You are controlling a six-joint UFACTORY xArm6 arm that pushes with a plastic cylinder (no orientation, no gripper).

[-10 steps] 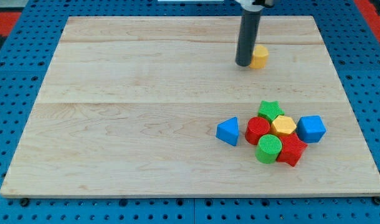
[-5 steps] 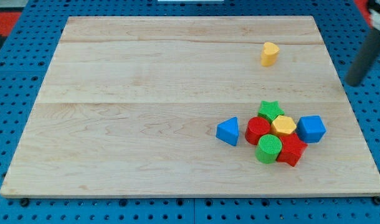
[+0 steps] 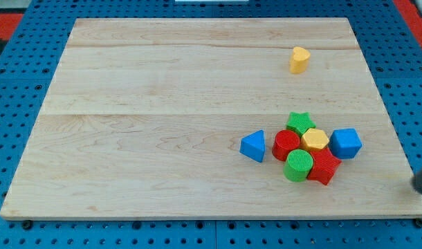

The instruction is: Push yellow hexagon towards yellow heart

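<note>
The yellow hexagon sits in the middle of a tight cluster at the view's lower right. The yellow heart stands alone near the view's top right, well above the cluster. My rod shows only as a dark sliver at the view's right edge, with my tip off the board's right side, to the right of and below the cluster. It touches no block.
Around the hexagon: a green star above, a red cylinder to its left, a green cylinder below left, a red block below, a blue block to its right. A blue triangle lies left of the cluster.
The rod left the yellow heart's side, swept to the view's right edge, then moved down to the lower right. The heart shifted slightly right early on. The cluster has not moved.
</note>
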